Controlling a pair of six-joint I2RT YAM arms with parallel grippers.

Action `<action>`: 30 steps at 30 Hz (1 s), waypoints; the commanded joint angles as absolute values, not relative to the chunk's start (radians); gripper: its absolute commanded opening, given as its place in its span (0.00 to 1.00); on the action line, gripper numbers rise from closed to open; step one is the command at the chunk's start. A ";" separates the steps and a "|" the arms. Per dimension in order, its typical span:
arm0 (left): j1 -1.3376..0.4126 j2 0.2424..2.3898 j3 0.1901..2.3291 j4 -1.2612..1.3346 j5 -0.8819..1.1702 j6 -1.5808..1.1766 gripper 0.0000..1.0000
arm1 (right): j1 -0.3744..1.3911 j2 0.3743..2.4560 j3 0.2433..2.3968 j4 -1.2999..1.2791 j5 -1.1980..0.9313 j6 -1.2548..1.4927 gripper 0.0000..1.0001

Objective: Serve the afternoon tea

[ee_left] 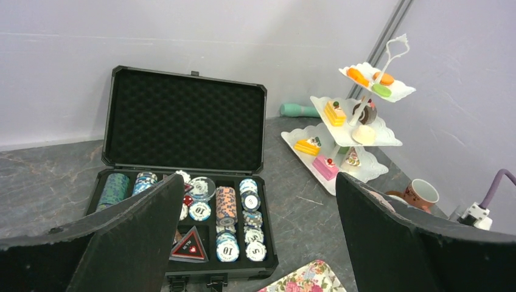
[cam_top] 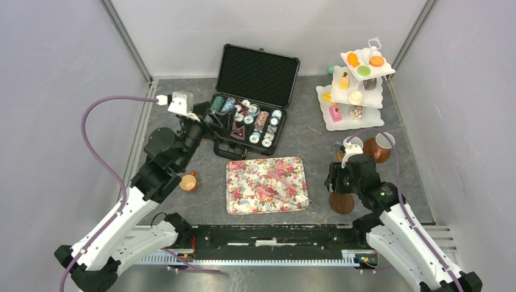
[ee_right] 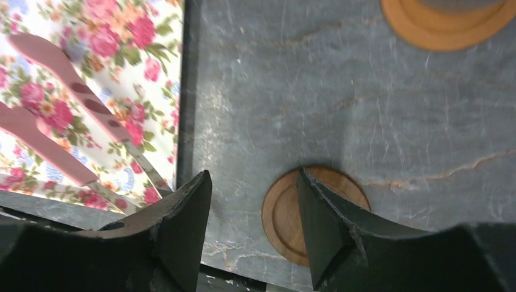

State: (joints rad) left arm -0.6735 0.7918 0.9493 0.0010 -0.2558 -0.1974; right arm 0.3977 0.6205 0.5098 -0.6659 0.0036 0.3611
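Note:
Toy cakes and macarons fill a white three-tier stand [cam_top: 372, 119] [ee_left: 372, 172] at the back right: a green macaron [cam_top: 363, 70] on top, a pink cake [cam_top: 335, 113] [ee_left: 325, 167] at the bottom. An orange-brown mug [cam_top: 188, 181] stands beside my left arm. A brown mug [cam_top: 381, 146] [ee_left: 421, 193] stands on a coaster at the right. My left gripper [cam_top: 209, 120] [ee_left: 258, 177] is wide open and holds nothing, facing the chip case. My right gripper [cam_top: 338, 182] [ee_right: 254, 173] is open over bare table, one finger above a wooden coaster [cam_top: 341, 202] [ee_right: 286, 213].
An open black case of poker chips [cam_top: 246, 125] [ee_left: 201, 207] lies at the back centre. A floral tray [cam_top: 243, 194] [ee_right: 140, 55] with pink tongs [cam_top: 274, 182] [ee_right: 55, 61] lies front centre, left of my right gripper. A second coaster [ee_right: 444, 24] lies farther out. Walls close in on both sides.

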 commanded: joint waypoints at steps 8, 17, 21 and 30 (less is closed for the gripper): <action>-0.658 0.815 0.993 0.007 -0.213 -0.241 1.00 | 0.416 0.574 0.378 -0.643 0.003 0.431 0.50; -0.658 0.811 1.001 0.005 -0.210 -0.236 1.00 | 0.467 0.628 0.353 -0.622 0.070 0.438 0.47; -0.658 0.803 0.994 0.006 -0.217 -0.236 1.00 | 0.495 0.667 0.383 -0.681 0.135 0.481 0.42; -0.658 0.783 0.996 -0.005 -0.187 -0.252 1.00 | 0.505 0.639 0.352 -0.709 0.215 0.555 0.31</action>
State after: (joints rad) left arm -0.6624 0.8104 0.9657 -0.0246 -0.2050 -0.2115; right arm 0.4976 0.6430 0.3656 -0.7124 0.1379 0.5095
